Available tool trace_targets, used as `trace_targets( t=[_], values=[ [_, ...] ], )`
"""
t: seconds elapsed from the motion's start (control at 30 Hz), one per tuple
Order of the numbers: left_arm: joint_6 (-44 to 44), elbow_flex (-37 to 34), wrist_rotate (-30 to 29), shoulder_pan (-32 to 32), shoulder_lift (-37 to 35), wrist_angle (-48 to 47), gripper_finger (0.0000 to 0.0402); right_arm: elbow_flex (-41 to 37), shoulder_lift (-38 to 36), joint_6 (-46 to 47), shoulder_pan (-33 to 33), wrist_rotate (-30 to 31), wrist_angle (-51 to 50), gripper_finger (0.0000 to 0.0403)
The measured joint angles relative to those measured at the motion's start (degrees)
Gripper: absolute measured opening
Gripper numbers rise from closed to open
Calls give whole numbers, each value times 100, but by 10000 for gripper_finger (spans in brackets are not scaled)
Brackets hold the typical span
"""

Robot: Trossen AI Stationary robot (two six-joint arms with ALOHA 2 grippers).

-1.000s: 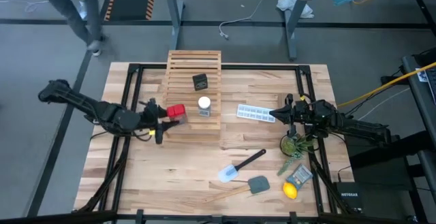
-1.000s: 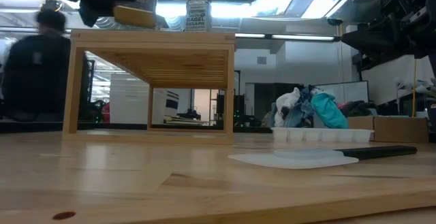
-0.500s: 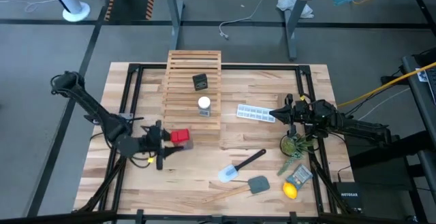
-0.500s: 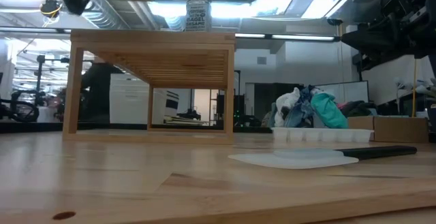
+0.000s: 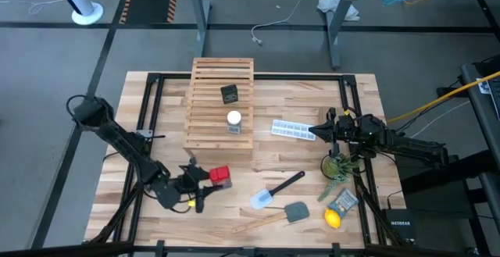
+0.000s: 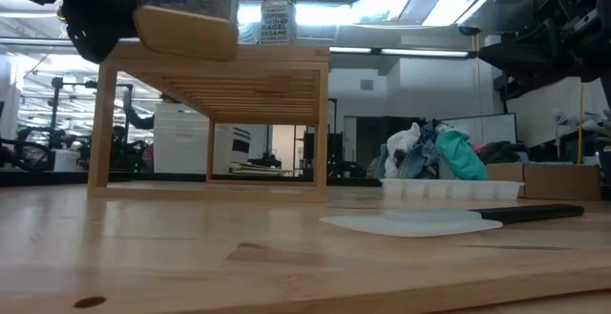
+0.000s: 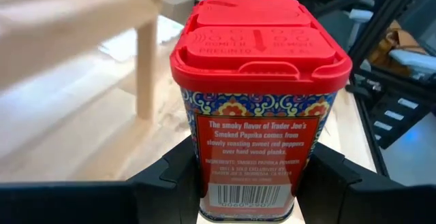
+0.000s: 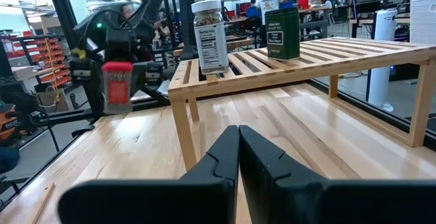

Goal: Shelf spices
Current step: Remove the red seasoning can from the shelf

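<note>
The light wooden slatted shelf (image 5: pixel 221 108) stands on its legs at the table's far middle. On its top slats stand the black container (image 5: pixel 230 94) and the clear jar with a white lid (image 5: pixel 233 119), both upright; the right wrist view shows them too, jar (image 8: pixel 209 37) and dark tin (image 8: pixel 282 32). My left gripper (image 5: pixel 211 180) is near of the shelf's front, shut on the red boxy spice tin (image 5: pixel 220 175). My right gripper (image 5: pixel 314 132) hangs shut over the table's right part, beside the white tray. My left gripper pinches the red tin by the lower part of its body (image 7: pixel 253 183), one finger (image 7: pixel 170 180) on each of two opposite sides. The fingers come level from the table's left. The tin stands upright, lid up, lifted clear of the table (image 8: pixel 117 86).
A white ice-cube tray (image 5: pixel 293 130) lies right of the shelf. Nearer are a white spatula with a black handle (image 5: pixel 275 190), a grey spatula (image 5: pixel 293 212), a green sprig (image 5: pixel 337 167), a packet (image 5: pixel 344 201) and a lemon (image 5: pixel 333 219). Bare wood shows at the near left.
My left gripper has carried the red tin away from the shelf's left front part, toward the table's near edge and slightly right, keeping it shut in the fingers and upright. A person has walked out of view behind the table.
</note>
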Motion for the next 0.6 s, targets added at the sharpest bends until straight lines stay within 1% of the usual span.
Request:
trace_targets(
  t=[0.17,0.33,0.6],
  values=[
    [-214,422,78,13,743,2,166,0,0,-1,0,0,0,17],
    [-641,694,78,22,1366,43,166,0,0,-1,0,0,0,17],
    [-1083,865,85,188,2014,47,166,0,-1,-3,-1,0,0,17]
  ],
)
